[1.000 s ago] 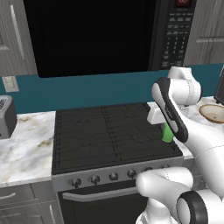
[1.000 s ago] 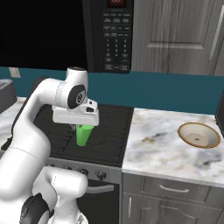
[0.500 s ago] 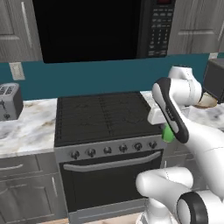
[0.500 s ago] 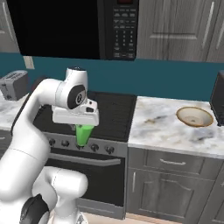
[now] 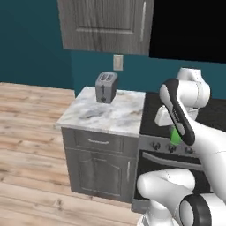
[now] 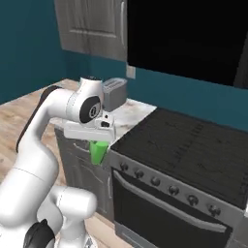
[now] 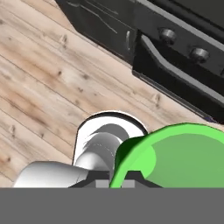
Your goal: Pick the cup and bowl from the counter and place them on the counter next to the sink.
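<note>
The small bright-green cup (image 5: 175,136) hangs in the air in front of the black stove's knob row, with my gripper (image 5: 174,131) shut on it from above. From the right base view the cup (image 6: 99,151) sits under my gripper (image 6: 99,144), level with the edge of the marble counter (image 6: 130,112). In the hand view the cup's green rim (image 7: 175,157) lies close to the lens above my gripper (image 7: 116,181), over wooden floor. The bowl and the sink are out of view.
A silver toaster (image 5: 106,87) stands at the back of the short counter section (image 5: 106,115) left of the stove (image 6: 193,145). Grey cabinet fronts (image 5: 99,159) sit below, a dark microwave (image 6: 193,38) above. Open wooden floor (image 5: 31,132) stretches to the left.
The whole picture has shifted: the base has backed away from the counter and turned left, so the bowl has left the views and the toaster has come fully into view. The cup stays in the shut gripper.
</note>
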Controlling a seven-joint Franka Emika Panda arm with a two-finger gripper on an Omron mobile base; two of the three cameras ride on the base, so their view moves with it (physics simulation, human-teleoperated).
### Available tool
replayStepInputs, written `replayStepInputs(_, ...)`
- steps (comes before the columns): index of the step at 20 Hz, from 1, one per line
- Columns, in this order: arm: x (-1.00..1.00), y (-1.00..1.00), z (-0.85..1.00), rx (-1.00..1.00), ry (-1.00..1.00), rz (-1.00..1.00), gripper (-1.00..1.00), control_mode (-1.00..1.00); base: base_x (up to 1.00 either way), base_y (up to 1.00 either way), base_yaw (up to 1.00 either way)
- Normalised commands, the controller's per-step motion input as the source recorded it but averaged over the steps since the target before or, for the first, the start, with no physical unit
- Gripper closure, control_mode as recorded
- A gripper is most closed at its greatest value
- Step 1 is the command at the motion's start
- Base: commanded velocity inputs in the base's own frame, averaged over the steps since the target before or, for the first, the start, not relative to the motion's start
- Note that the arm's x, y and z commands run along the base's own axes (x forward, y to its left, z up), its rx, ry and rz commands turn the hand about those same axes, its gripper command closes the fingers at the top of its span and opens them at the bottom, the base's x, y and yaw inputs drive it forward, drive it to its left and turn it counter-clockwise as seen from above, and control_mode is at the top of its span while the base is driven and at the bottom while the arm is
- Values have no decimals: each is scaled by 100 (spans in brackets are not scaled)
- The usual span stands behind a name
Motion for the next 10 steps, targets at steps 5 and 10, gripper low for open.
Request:
replayStepInputs(5,0,0,0,0,0,0,100,100,0,94,75)
replayStepInputs(10,0,0,0,0,0,0,100,100,0,74,70)
